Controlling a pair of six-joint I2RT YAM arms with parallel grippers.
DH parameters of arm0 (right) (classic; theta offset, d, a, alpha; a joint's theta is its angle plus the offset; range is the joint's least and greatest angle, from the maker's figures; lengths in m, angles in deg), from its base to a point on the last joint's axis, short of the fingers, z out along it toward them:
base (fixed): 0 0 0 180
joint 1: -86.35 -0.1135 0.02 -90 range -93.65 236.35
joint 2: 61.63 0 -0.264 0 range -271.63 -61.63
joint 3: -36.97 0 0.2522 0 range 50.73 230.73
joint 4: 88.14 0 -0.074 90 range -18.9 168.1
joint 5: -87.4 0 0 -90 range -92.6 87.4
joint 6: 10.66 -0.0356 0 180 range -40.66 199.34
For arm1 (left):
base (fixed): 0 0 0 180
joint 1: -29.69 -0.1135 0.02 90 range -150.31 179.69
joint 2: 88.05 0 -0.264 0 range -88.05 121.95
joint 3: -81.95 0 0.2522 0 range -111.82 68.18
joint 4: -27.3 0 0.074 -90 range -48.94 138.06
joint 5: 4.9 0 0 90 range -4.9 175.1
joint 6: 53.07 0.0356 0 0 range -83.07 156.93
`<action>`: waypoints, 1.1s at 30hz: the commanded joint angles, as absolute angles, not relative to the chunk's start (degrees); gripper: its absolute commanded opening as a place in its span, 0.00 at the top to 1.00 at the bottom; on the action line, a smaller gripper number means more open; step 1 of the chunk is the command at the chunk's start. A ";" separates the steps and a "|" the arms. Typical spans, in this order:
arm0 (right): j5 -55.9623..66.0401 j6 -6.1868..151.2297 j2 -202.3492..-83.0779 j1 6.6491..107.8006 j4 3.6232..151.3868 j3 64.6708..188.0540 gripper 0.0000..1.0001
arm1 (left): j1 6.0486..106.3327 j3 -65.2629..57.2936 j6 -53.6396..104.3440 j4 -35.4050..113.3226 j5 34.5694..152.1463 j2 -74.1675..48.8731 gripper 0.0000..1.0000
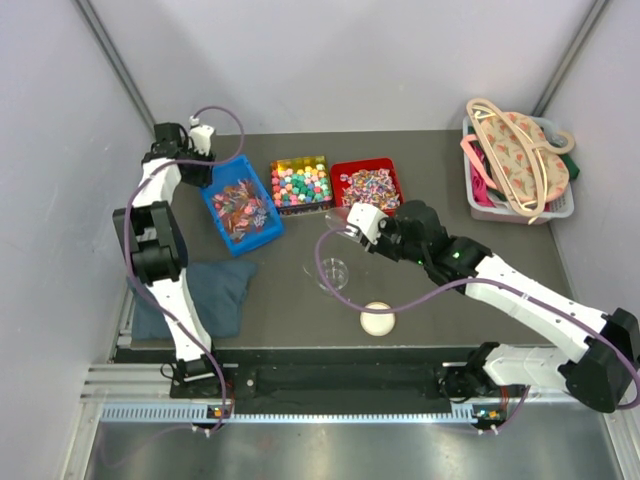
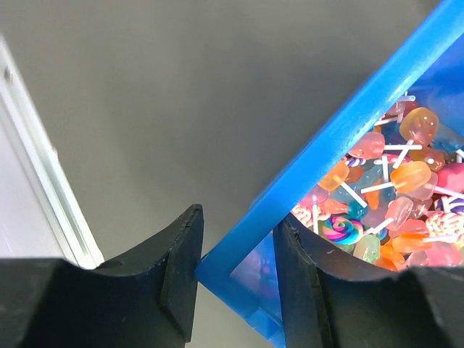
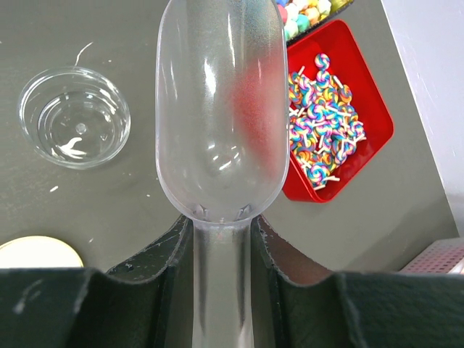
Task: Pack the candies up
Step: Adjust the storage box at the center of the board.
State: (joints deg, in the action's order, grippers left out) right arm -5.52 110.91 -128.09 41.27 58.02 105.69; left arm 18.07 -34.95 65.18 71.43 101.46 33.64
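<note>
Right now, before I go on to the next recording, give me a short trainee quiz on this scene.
1. True or false: the scoop held by the right gripper is empty.
2. The bin whose wall the left gripper straddles is: A) red B) blue C) green.
3. Short answer: what is in the clear cup?
Key: 1 true; 2 B; 3 nothing.

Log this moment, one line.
left gripper: astride blue bin wall, grip unclear | right gripper: holds empty scoop | dish: empty | candies: in bins
</note>
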 commanded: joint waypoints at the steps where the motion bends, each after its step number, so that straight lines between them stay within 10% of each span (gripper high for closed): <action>1: -4.18 109.31 -128.60 41.79 59.64 109.88 1.00 | 17.47 -30.61 55.84 72.44 96.44 29.47 0.54; 13: -2.87 108.78 -130.01 41.53 57.89 111.90 1.00 | 17.48 -22.17 59.86 74.64 98.36 20.67 0.22; 33: 0.21 113.00 -141.60 39.77 42.60 130.52 1.00 | 20.72 -44.05 79.03 81.84 105.23 36.74 0.23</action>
State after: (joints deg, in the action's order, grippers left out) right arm -1.15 112.15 -140.29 40.24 46.24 124.22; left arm 19.06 -40.06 74.51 78.47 104.67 33.59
